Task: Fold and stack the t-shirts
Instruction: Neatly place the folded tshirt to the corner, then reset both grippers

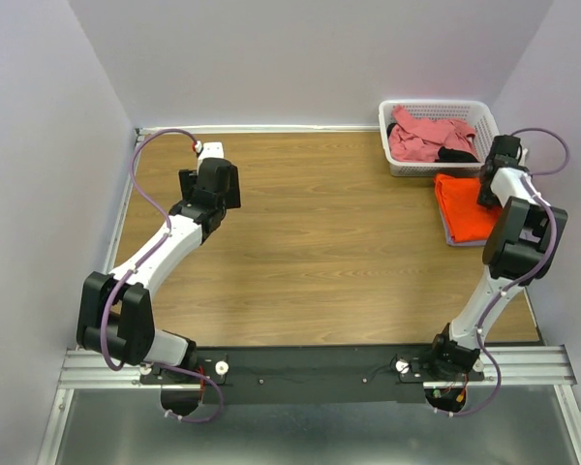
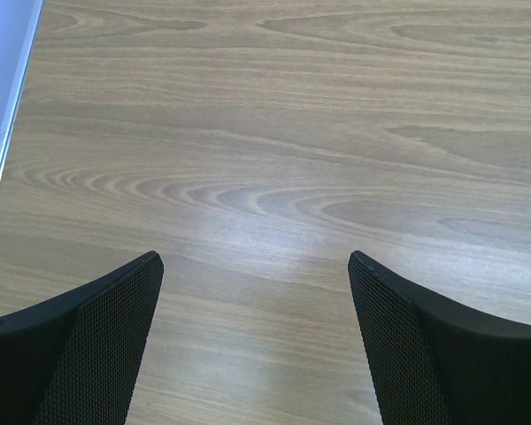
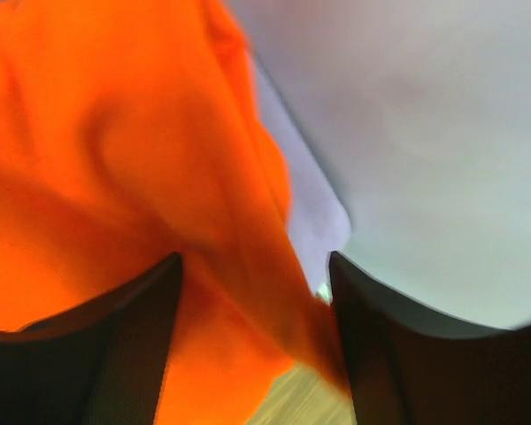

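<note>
Right tool (image 3: 255, 266) — fingers apart, orange shirt (image 3: 115, 159) lying loosely in the gap, apparently not clamped; this close view is blurred. Left tool (image 2: 254, 258) likewise stands apart, over bare bench (image 2: 265, 133). Only the overhead view gives the layout: the orange shirt lies folded on a lavender shirt (image 1: 452, 239) at the bench's far right, just beside the basket (image 1: 436, 105), which holds a crumpled pink shirt (image 1: 421, 138) and a bit of black cloth (image 1: 457, 155). Judged handling: light, limp cloth that sags and unfolds from a single pinch — better taken at shoulder seams or hem corners, both tools together. The left wrist view shows mostly wood grain.
</note>
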Action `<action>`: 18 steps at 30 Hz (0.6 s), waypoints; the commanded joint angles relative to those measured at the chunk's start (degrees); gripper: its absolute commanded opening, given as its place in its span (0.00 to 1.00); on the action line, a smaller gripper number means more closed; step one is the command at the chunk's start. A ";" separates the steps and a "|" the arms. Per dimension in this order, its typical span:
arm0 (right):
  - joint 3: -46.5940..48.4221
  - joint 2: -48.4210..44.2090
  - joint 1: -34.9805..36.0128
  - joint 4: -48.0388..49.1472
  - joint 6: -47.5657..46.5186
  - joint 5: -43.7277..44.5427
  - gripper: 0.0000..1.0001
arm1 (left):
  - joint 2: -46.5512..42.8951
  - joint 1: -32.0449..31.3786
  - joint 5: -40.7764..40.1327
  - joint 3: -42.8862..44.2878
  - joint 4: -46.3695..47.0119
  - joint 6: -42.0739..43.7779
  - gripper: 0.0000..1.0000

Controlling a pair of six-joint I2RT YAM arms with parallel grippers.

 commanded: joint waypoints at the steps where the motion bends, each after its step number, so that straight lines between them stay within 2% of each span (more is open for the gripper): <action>1: -0.39 -6.41 -0.49 1.41 5.11 6.34 0.77 | 0.24 0.13 1.71 -0.45 1.64 -0.20 0.93; 8: -3.98 -15.11 -0.49 0.44 8.61 10.13 0.97 | -0.73 0.13 3.20 -0.54 1.64 -0.64 0.93; 14: -10.05 -25.30 -0.49 -1.23 15.04 -0.57 0.98 | -1.08 0.13 5.66 -0.19 1.20 -1.60 0.93; 18: -13.30 -36.78 -0.49 -3.16 18.81 -7.61 1.00 | -0.82 0.13 7.60 0.60 0.76 -2.04 0.93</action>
